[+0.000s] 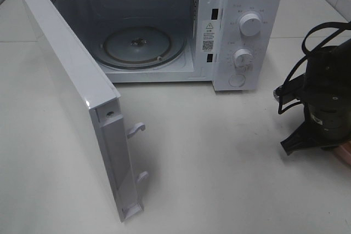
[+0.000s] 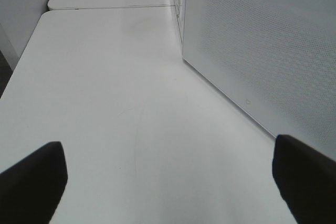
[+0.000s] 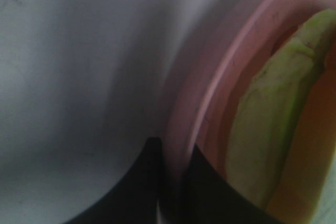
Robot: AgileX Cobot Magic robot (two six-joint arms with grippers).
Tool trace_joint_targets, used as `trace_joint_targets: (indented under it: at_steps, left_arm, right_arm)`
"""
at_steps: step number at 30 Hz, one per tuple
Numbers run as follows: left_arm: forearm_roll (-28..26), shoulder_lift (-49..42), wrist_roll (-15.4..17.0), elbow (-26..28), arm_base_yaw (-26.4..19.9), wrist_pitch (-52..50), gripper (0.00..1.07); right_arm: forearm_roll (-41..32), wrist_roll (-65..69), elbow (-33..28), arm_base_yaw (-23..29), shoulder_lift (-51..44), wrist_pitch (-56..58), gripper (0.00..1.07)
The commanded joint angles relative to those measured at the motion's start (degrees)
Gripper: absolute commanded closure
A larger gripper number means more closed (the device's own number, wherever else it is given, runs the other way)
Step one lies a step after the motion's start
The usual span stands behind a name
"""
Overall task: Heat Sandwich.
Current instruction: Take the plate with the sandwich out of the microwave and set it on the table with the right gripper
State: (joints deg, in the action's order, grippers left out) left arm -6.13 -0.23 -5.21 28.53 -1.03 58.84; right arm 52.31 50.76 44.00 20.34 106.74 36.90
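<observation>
In the right wrist view the sandwich (image 3: 273, 129), pale yellow-green, lies on a round pink plate (image 3: 210, 87). My right gripper (image 3: 176, 177) is shut on the plate's rim, one finger inside it and one outside. From the high camera the right gripper (image 1: 329, 145) is at the table's right edge, pointing down, and only a sliver of the plate (image 1: 345, 154) shows beside it. The sandwich is hidden there. My left gripper (image 2: 168, 187) is open and empty over the table, next to the microwave door (image 2: 262, 51).
The white microwave (image 1: 241, 4) stands at the back with its door (image 1: 71, 91) swung wide toward the front left. Its glass turntable (image 1: 142, 45) is bare. White tabletop (image 1: 219, 152) lies between the microwave and the right arm.
</observation>
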Motion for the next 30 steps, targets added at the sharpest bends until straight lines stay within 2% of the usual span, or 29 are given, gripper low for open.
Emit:
trace_joint_targets:
  at_steps: [1, 4, 9, 11, 12, 13, 14, 19, 26, 30]
  left_arm:
    - [-0.1, -1.6, 0.1, -0.2, -0.2, 0.0, 0.03]
    - [-0.1, -1.6, 0.1, -0.2, -0.2, 0.0, 0.03]
    - [-0.1, -1.6, 0.1, -0.2, -0.2, 0.0, 0.03]
    - [-0.1, -1.6, 0.1, -0.2, -0.2, 0.0, 0.03]
    - [-0.1, -1.6, 0.1, -0.2, -0.2, 0.0, 0.03]
    - [-0.1, -1.6, 0.1, -0.2, -0.2, 0.0, 0.03]
    - [-0.1, -1.6, 0.1, -0.2, -0.2, 0.0, 0.03]
    - [-0.1, -1.6, 0.1, -0.2, -0.2, 0.0, 0.03]
    - [-0.1, -1.6, 0.1, -0.2, -0.2, 0.0, 0.03]
    - [-0.1, -1.6, 0.1, -0.2, -0.2, 0.0, 0.03]
  right_arm:
    - [1.1, 0.3, 0.2, -0.3, 0.2, 1.4, 1.01]
    - [1.1, 0.3, 0.2, -0.3, 0.1, 1.4, 0.98]
    - [0.7, 0.5, 0.2, -0.3, -0.1, 1.3, 0.86]
    - [-0.2, 0.4, 0.5, -0.3, -0.1, 1.3, 0.71]
    - [-0.2, 0.4, 0.5, -0.3, -0.1, 1.3, 0.71]
    - [-0.9, 0.1, 0.7, -0.3, -0.2, 1.4, 0.67]
    - [-2.2, -1.4, 0.7, -0.3, -1.2, 1.2, 0.57]
    - [-4.8, -6.5, 0.7, -0.3, -6.1, 1.4, 0.41]
    - [-10.5, -13.4, 0.7, -0.3, -13.2, 1.4, 0.35]
    - [-17.6, -22.0, 0.7, -0.3, -19.3, 1.7, 0.29]
